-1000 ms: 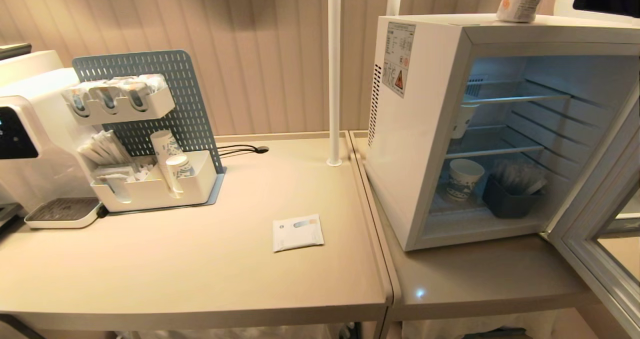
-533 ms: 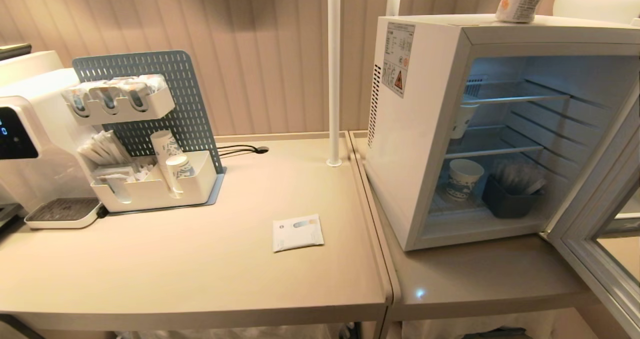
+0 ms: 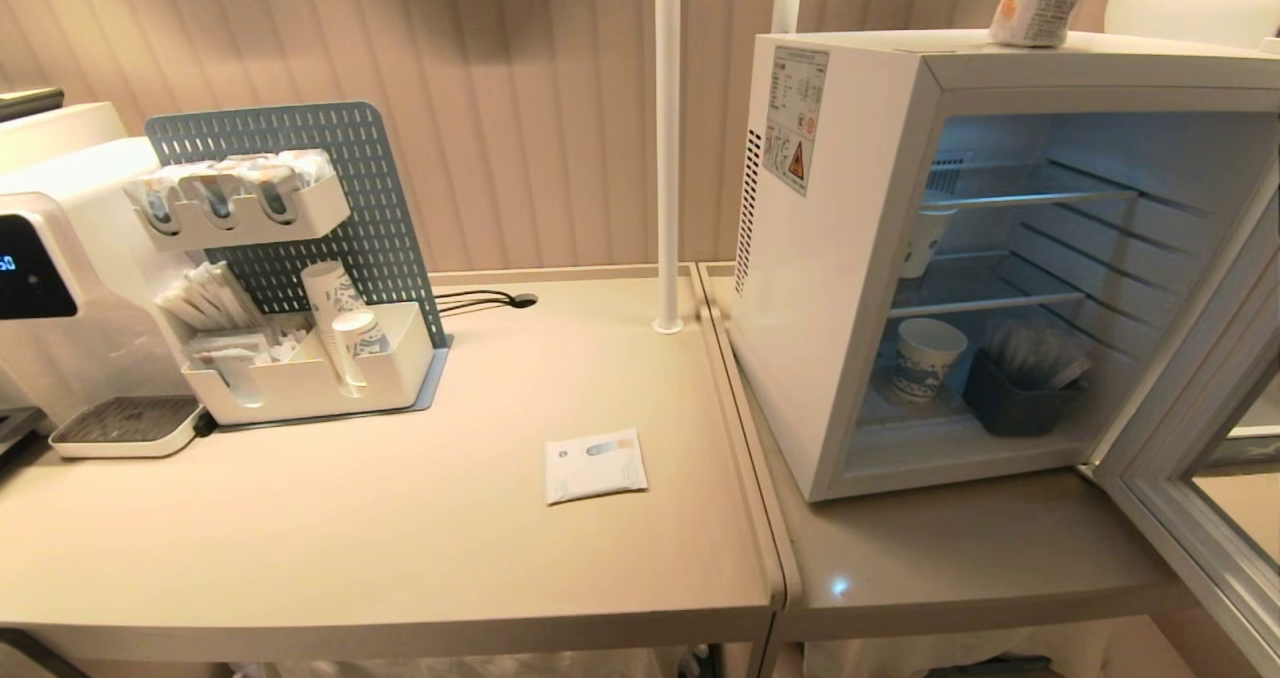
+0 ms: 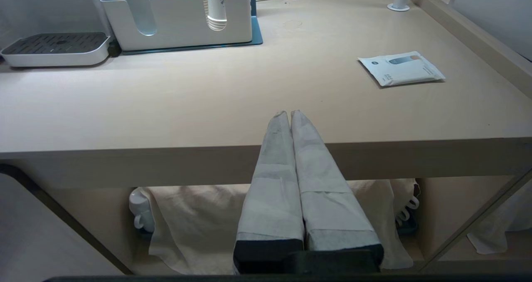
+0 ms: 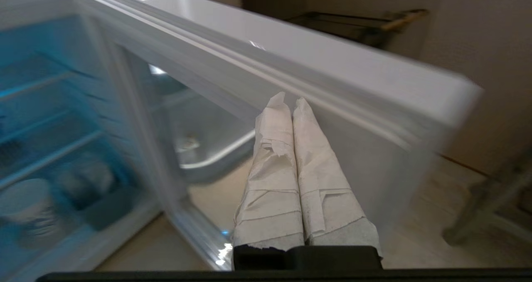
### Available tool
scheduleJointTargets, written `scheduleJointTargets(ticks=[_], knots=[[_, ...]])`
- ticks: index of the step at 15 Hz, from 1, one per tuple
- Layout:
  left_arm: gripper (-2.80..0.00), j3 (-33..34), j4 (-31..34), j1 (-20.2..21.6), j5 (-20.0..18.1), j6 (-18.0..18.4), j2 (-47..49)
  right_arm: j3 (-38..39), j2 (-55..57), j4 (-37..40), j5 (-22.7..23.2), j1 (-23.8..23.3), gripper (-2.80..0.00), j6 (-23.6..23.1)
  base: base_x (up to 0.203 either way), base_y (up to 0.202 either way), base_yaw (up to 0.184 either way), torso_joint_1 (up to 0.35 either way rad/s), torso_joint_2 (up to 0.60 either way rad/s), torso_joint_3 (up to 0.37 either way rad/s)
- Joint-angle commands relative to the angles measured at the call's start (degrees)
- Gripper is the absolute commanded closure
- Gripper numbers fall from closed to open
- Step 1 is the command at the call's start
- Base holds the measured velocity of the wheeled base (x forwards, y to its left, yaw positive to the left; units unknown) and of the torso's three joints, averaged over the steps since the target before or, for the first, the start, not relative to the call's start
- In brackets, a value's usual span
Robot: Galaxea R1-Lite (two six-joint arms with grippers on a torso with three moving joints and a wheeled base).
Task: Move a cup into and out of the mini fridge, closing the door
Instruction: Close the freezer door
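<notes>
Right gripper (image 5: 289, 103) closed tight, empty, tips just beside the door's (image 5: 332, 86) white inner face. Cup (image 3: 1040, 3) upright atop mini fridge (image 3: 850, 258), well apart. Judged light, thin-walled, crushable; best gripped gently around tapered body under flared rim.

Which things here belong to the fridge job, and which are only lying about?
For the job:
- cup, on top of the mini fridge
- door, open
- right gripper, shut and empty, by the door

Lying about:
- paper cup and dark bin inside
- flat packet
- pegboard organiser
</notes>
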Motion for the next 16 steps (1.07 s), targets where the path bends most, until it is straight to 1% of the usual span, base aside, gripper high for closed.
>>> scheduleJointTargets(ticks=[1, 2, 3, 4, 5, 6, 7, 9, 11, 13, 15, 16], knots=[[0.00, 0.00, 0.00, 0.05, 0.00, -0.02, 0.09, 6.61, -10.79, 0.08, -0.33, -4.08, 0.00, -0.25, 0.000, 0.000, 0.000, 0.000, 0.00, 0.000], [0.00, 0.00, 0.00, 0.06, 0.00, -0.02, 0.09, 10.45, -13.91, -0.01, -0.18, -6.64, 0.00, -0.38, 0.000, 0.000, 0.000, 0.000, 0.00, 0.000], [0.00, 0.00, 0.00, -0.02, 0.00, -0.02, 0.09, 13.99, -17.02, -0.65, 1.40, -8.73, 0.00, -0.46, 0.000, 0.000, 0.000, 0.000, 0.00, 0.000], [0.00, 0.00, 0.00, 0.01, 0.00, -0.02, 0.09, 16.84, -19.99, -2.08, 5.79, -9.73, 0.00, -0.61, 0.000, 0.000, 0.000, 0.000, 0.00, 0.000], [0.00, 0.00, 0.00, 0.06, 0.00, -0.02, 0.09, 18.35, -21.23, -3.40, 11.26, -10.25, 0.00, -0.59, 0.000, 0.000, 0.000, 0.000, 0.00, 0.000], [0.00, 0.00, 0.00, 0.05, 0.00, -0.02, 0.09, 18.49, -21.18, -4.13, 13.79, -10.21, 0.00, -0.05, 0.000, 0.000, 0.000, 0.000, 0.00, 0.000], [0.00, 0.00, 0.00, -0.02, 0.00, -0.02, 0.09, 18.57, -20.42, -4.16, 13.86, -8.70, 0.00, 1.02, 0.000, 0.000, 0.000, 0.000, 0.00, 0.000], [0.00, 0.00, 0.00, 0.06, 0.00, -0.02, 0.09, 21.86, -21.58, -4.02, 14.25, -6.51, 0.00, 2.84, 0.000, 0.000, 0.000, 0.000, 0.00, 0.000], [0.00, 0.00, 0.00, 0.01, 0.00, -0.02, 0.09, 28.38, -26.53, -3.97, 16.94, -4.61, 0.00, 3.85, 0.000, 0.000, 0.000, 0.000, 0.00, 0.000], [0.00, 0.00, 0.00, 0.00, 0.00, -0.02, 0.09, 36.98, -35.93, -4.62, 22.30, -3.60, 0.00, 4.90, 0.000, 0.000, 0.000, 0.000, 0.00, 0.000], [0.00, 0.00, 0.00, 0.01, 0.00, -0.02, 0.09, 48.53, -38.89, -11.74, 26.77, -3.10, 0.00, 6.79, 0.000, 0.000, 0.000, 0.000, 0.00, 0.000], [0.00, 0.00, 0.00, 0.06, 0.00, -0.02, 0.09, 53.65, -38.89, -16.00, 31.99, -2.96, 0.00, 6.92, 0.000, 0.000, 0.000, 0.000, 0.00, 0.000]])
